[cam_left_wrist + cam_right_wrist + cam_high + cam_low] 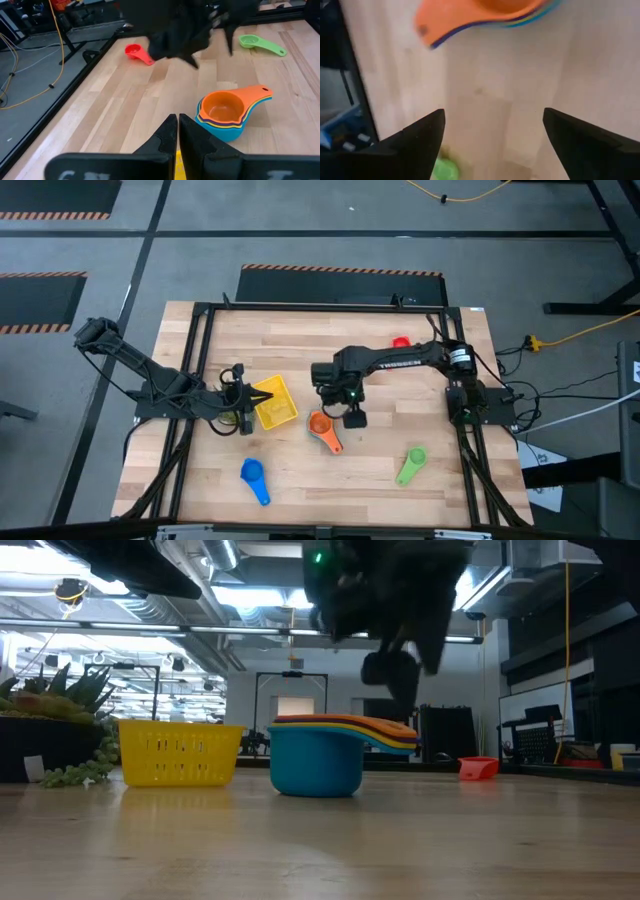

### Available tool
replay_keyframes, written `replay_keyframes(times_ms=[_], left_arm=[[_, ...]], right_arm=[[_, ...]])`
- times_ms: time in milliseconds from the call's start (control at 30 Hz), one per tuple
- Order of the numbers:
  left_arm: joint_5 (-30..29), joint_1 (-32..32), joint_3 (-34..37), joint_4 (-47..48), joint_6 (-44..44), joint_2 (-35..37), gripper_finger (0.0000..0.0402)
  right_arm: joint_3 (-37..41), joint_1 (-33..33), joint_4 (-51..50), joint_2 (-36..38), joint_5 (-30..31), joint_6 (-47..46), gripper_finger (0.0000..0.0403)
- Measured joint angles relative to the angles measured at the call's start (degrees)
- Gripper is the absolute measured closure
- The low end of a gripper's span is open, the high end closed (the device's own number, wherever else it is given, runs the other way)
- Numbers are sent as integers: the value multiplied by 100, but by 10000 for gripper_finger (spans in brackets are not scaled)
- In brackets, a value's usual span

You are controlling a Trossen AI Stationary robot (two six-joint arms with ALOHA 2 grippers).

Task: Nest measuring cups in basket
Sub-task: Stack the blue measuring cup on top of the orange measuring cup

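Note:
A nested stack of measuring cups (320, 426), light blue at the bottom and orange on top (225, 112), stands on the table's middle (318, 760). Single cups lie apart: dark blue (253, 475), green (412, 463) and red (401, 342). The yellow basket (273, 402) sits left of the stack (180, 753). My right gripper (492, 135) hovers open just right of the stack, over its handles (435, 25), touching nothing. My left gripper (177, 127) is shut in the air, well above the basket's left wall. My left gripper holds nothing between its two fingers; a sliver of the yellow (176, 161) basket below shows between them. The fingers come level from the table's left side. The basket rests on the table.
A spiky green plant with trailing beads (60, 730) stands at the table's left in the low view. The dark frame rails (205, 360) run along the table's left and right sides. Bare wood lies between the stack and the green cup.

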State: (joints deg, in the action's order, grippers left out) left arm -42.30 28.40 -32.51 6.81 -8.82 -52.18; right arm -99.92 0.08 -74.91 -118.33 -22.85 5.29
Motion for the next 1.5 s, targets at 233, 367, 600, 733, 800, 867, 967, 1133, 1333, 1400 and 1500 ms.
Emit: replay_keyframes(times_ms=[233, 367, 600, 733, 800, 867, 967, 1133, 1333, 1400, 1500], left_arm=[[0, 0, 0, 2, 0, 0, 391], [-2, 1, -2, 0, 10, 0, 391], [0, 0, -2, -24, 20, 0, 391], [-1, 2, -2, -427, -328, 0, 391], [2, 0, -2, -704, -591, 0, 391], [5, 2, -2, -928, -870, 0, 391], [303, 2, -2, -1144, -1619, 0, 391], [2453, 85, -11, -1204, -3079, -108, 391], [3357, 665, -11, -1416, -5238, -880, 391], [3540, 829, -11, -1359, -5862, -1231, 391], [3842, 994, -7, -1311, -6965, -1654, 391]], right_arm=[[84, 188, -150, 819, 207, 97, 64], [805, 231, 211, 1623, 440, -167, 64], [3157, 242, 2194, 3453, 529, -1190, 65], [4225, 242, 3255, 4314, 527, -1710, 65], [4671, 242, 3780, 4647, 528, -1832, 65], [5063, 242, 4287, 4904, 529, -1855, 65], [5526, 242, 4984, 5154, 531, -1852, 65], [5965, 242, 5696, 5245, 532, -1864, 65], [6046, 242, 5807, 5244, 529, -1855, 65], [6046, 242, 5807, 5244, 529, -1850, 65], [6046, 242, 5807, 5244, 529, -1829, 65]])
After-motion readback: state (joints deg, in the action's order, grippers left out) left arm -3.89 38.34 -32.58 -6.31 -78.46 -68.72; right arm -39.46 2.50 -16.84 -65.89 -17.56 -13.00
